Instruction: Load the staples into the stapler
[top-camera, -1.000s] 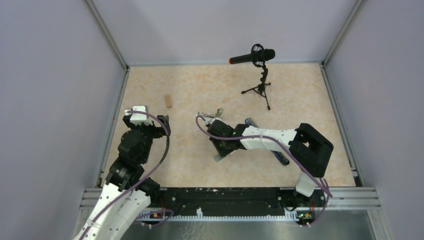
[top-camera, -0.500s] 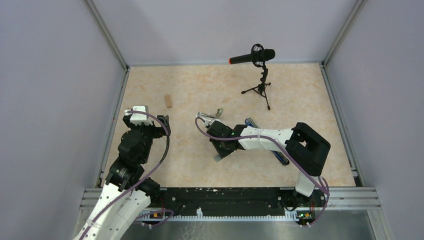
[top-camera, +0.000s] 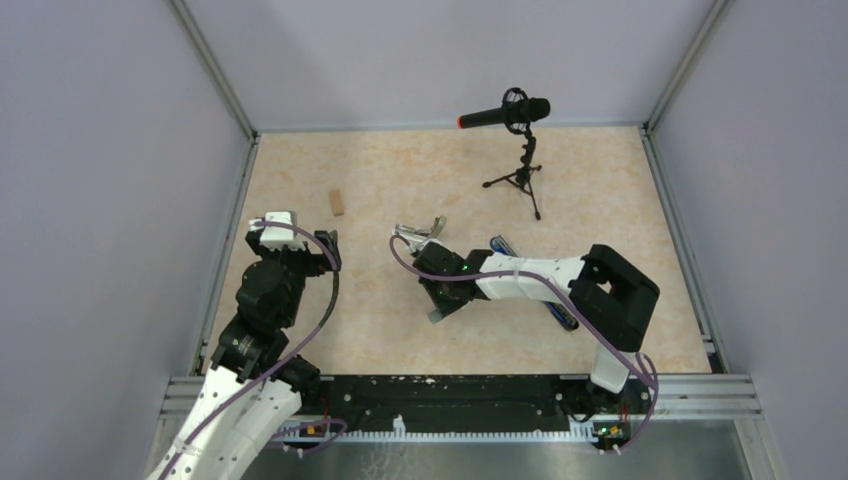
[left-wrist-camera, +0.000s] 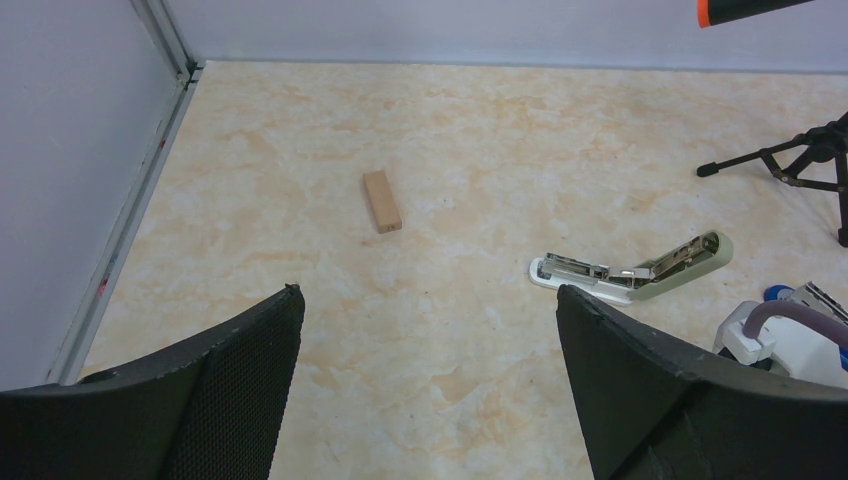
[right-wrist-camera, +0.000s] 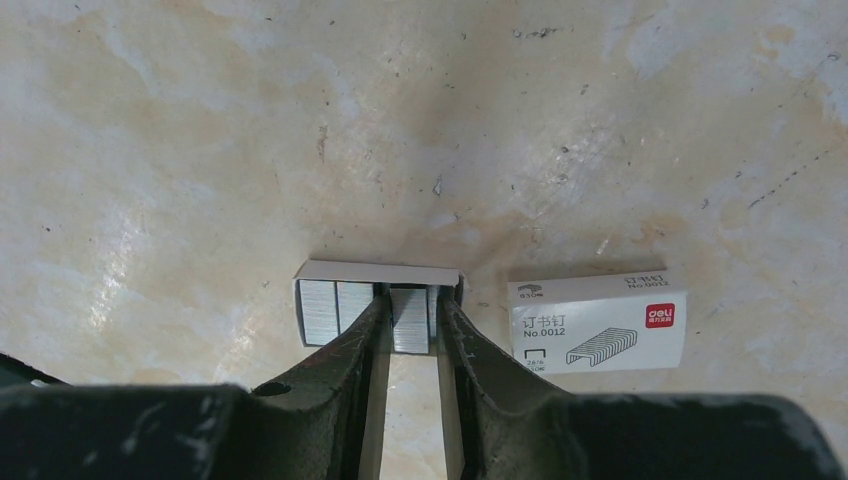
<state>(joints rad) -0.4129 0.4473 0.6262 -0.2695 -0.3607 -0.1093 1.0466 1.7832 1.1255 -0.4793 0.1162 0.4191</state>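
Staple pick-up in hand: the right gripper (right-wrist-camera: 409, 300) pinches a grey metallic staple strip (right-wrist-camera: 410, 332) between near-closed fingers. The left gripper (left-wrist-camera: 430, 300) is spread, empty; the pale grey-green stapler (left-wrist-camera: 640, 272) lies hinged open beyond its right finger. Next, likely lift and align the strip with the rail.

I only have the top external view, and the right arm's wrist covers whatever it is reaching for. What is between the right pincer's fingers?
Observer: In the right wrist view, the right pincer looks closed on a grey strip of staples sitting in an open tray.
Operator: Anything beside that tray?
Observer: A white box with a small red mark lies flat just to the tray's right in that view, not touching it.
Operator: Is the stapler ready to take them?
Observer: The left wrist view shows it lying open on the table, its halves spread and the silvery rail exposed.
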